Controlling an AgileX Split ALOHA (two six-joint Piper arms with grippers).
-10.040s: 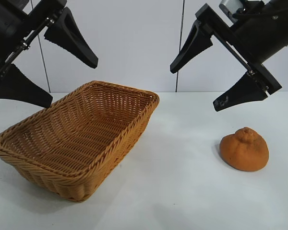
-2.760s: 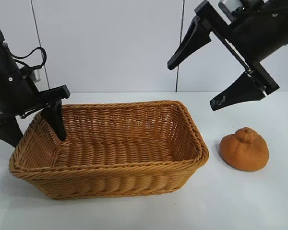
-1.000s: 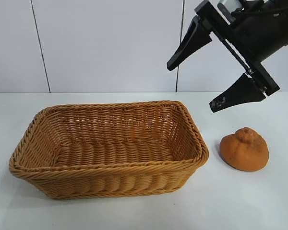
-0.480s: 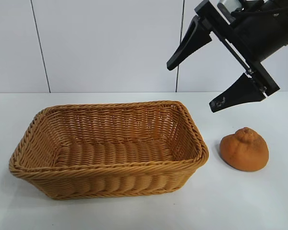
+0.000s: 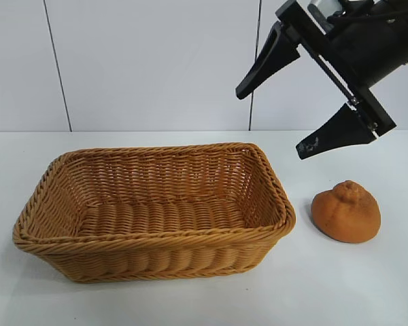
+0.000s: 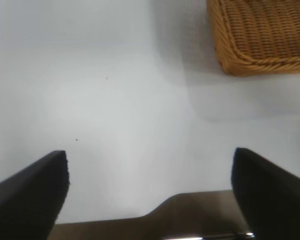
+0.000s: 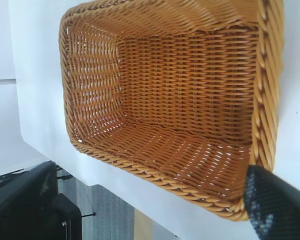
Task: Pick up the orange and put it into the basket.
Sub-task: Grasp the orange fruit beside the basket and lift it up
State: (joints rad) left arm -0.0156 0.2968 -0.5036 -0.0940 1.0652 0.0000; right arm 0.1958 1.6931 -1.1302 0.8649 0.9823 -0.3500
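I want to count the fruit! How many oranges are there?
1. The orange sits on the white table, just right of the basket, apart from it. The basket's inside looks empty, so none seems hidden.

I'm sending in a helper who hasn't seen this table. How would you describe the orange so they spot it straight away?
Start from the big woven basket on the white table. Just off its right end, apart from the rim, the orange sits on the bare tabletop, below the open right gripper. It is the only small, lumpy, dull-orange thing there, with a wrinkled knob on top.
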